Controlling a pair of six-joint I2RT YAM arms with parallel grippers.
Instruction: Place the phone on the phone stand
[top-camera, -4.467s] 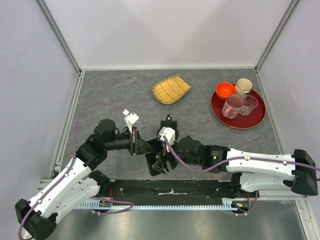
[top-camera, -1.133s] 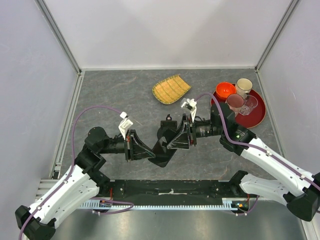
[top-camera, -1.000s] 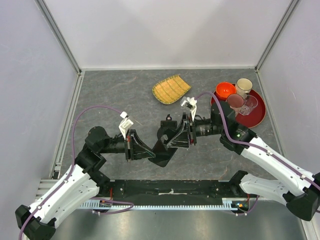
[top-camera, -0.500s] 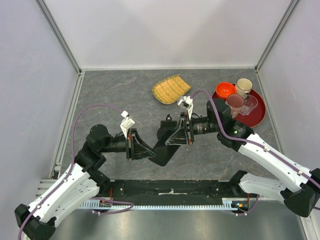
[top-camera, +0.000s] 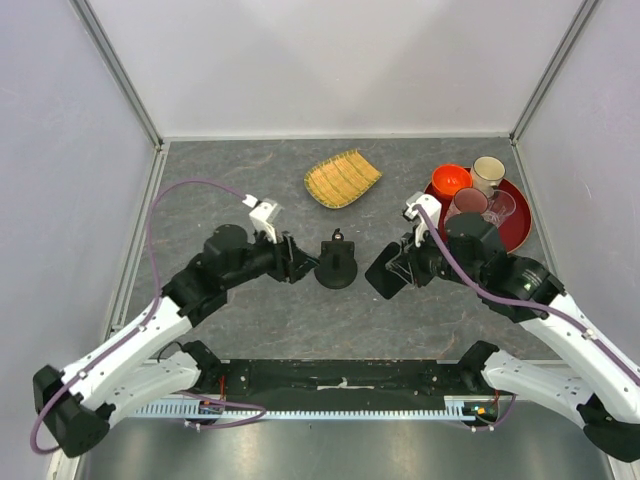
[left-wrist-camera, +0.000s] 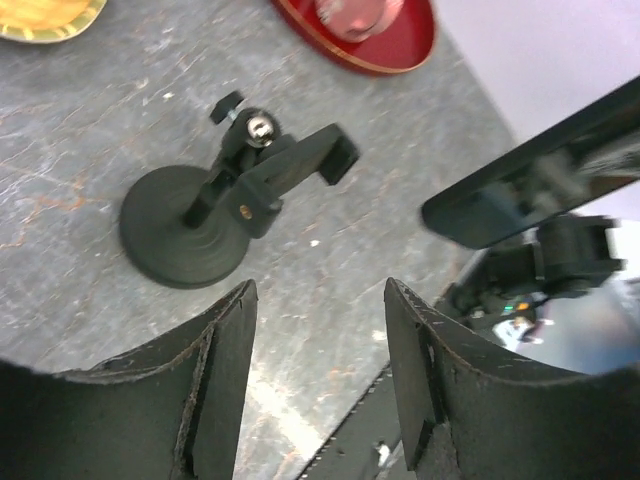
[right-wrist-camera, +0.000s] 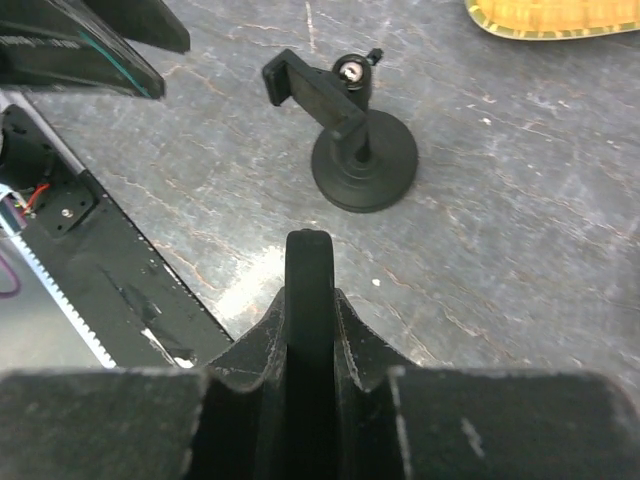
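From above, the right gripper (top-camera: 398, 269) clamps the phone (top-camera: 381, 273) just beside the phone stand (top-camera: 336, 270); in the left wrist view the left gripper (left-wrist-camera: 320, 305) gapes empty, free to brace its base; in the right, square the phone to its cradle.

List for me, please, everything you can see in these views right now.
phone: one, black, held right of the stand
phone stand: one, black, table centre, nothing on it
bamboo tray: one, yellow, far centre
round tray: one, red, far right
bowl: one, orange, on round tray
mug: one, beige, on round tray
cup: one, pinkish, on round tray
glass: one, clear, on round tray
left tool: black, open, near stand
right tool: black, shut on phone
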